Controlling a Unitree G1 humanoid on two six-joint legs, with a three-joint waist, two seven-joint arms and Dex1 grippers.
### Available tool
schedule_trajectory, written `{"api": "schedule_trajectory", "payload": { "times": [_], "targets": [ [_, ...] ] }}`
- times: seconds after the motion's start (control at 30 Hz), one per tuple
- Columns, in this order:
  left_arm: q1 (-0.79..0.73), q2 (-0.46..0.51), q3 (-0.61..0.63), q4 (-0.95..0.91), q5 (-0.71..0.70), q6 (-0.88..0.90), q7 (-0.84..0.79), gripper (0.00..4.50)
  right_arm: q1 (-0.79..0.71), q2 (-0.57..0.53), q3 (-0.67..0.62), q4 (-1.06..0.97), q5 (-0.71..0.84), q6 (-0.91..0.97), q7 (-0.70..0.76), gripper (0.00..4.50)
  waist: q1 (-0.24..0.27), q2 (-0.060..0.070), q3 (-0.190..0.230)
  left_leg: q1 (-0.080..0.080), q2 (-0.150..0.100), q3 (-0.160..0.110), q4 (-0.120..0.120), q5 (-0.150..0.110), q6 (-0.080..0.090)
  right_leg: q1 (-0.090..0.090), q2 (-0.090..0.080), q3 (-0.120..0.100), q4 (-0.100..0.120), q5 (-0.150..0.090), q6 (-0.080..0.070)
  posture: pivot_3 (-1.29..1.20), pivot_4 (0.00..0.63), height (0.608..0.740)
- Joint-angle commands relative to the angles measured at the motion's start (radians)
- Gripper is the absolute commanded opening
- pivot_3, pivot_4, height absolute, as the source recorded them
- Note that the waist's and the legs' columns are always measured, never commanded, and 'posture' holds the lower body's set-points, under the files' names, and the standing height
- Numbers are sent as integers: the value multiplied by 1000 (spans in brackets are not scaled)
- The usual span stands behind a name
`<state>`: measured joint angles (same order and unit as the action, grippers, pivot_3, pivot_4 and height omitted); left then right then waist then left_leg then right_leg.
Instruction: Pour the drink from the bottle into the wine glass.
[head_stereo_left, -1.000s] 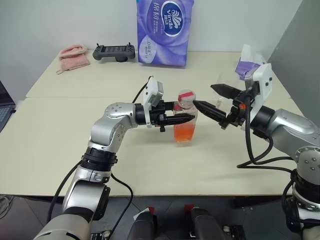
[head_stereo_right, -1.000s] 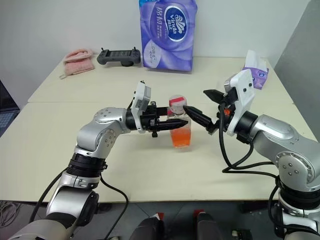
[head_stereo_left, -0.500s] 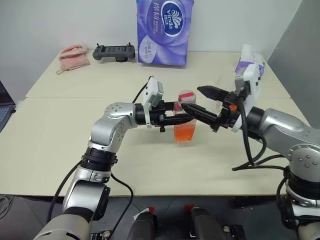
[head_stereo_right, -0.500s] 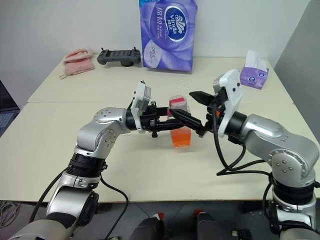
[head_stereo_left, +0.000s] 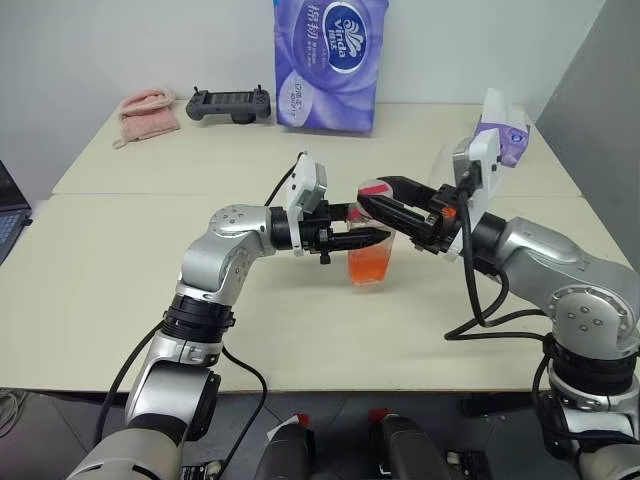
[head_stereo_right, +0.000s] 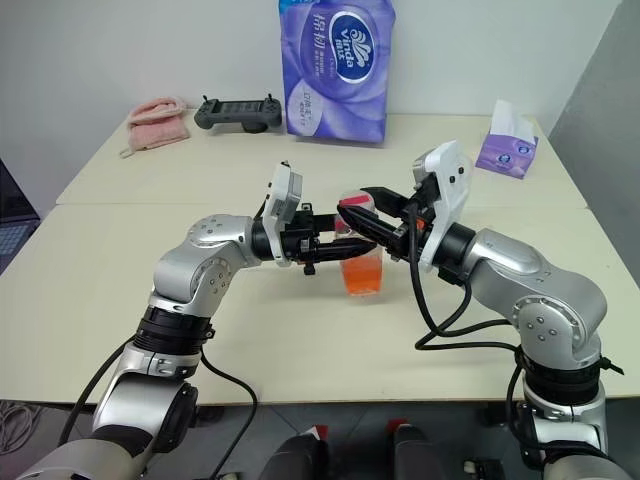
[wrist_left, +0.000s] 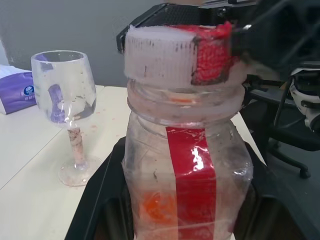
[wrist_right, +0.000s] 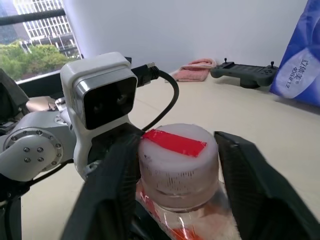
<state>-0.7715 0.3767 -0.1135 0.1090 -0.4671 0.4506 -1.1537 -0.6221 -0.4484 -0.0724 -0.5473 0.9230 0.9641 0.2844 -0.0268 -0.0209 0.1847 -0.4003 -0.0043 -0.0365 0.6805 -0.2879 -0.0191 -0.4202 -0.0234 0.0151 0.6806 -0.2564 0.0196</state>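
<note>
Right gripper (wrist_right: 177, 165) has moved left since a second ago; its fingers now straddle the cap (wrist_right: 176, 150), one touching, the other just off it. Left gripper (head_stereo_left: 362, 238) is clamped on the bottle (wrist_left: 187, 165), upright on the table (head_stereo_left: 120, 270). Wine glass (wrist_left: 65, 100) stands beyond.

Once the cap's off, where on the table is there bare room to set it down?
Bare table lies left of the left arm, and in front of the bottle. Crowded: the middle, where both claws meet at the cap, and behind it by the wine glass.
</note>
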Motion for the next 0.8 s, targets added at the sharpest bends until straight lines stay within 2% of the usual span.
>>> {"api": "schedule_trajectory", "payload": {
  "times": [0.03, 0.2, 0.43, 0.5, 0.63, 0.73, 0.8],
  "targets": [
    [-16, 0, 15, -50, -16, -15, -2, 1944, -12, 4, -2, -23, -15, -34, 3, 1791, 0, 0, 0, 0, 0, 0, 0, 0, 0, 0, 0, 0, 0, 0, 0, 0, 150, 740],
    [-17, 1, 14, -51, -18, -14, -3, 1944, -55, 14, -41, -10, 8, -43, -15, 1791, 0, 0, 0, 0, 0, 0, 0, 0, 0, 0, 0, 0, 0, 0, 0, 0, 150, 740],
    [-19, -4, 13, -45, -15, -18, -3, 1944, -128, 74, -181, 67, 220, -3, -175, 1791, 1, 0, 0, 0, 0, 0, 0, 0, 0, 0, 0, 0, 0, 0, 0, 0, 150, 740],
    [-20, -4, 12, -43, -16, -20, -2, 1944, -106, 39, -164, 32, 201, 6, -166, 1791, 1, 0, 0, 0, 0, 0, 0, 0, 0, 0, -1, 0, 0, 0, 0, 0, 150, 740],
    [-21, -5, 11, -41, -15, -22, -2, 1944, -56, -108, -46, -76, 9, -64, -52, 1791, 0, 0, 0, 0, 0, 0, 0, 0, 0, 0, 0, 0, 0, 0, 0, 0, 150, 740],
    [-20, -5, 11, -39, -14, -24, -3, 1944, -28, -144, -38, -102, -53, -105, -34, 1791, 0, 0, 0, 0, 0, 0, 0, 0, 0, 0, 0, 0, 0, 0, 0, 0, 150, 740],
    [-20, -5, 12, -38, -13, -25, -4, 1944, 24, -136, -81, -114, -44, -98, -70, 1791, -1, 0, 0, 0, 0, 0, 0, 0, 0, 0, 1, 0, 0, 0, 0, 0, 150, 740]
  ]
}}
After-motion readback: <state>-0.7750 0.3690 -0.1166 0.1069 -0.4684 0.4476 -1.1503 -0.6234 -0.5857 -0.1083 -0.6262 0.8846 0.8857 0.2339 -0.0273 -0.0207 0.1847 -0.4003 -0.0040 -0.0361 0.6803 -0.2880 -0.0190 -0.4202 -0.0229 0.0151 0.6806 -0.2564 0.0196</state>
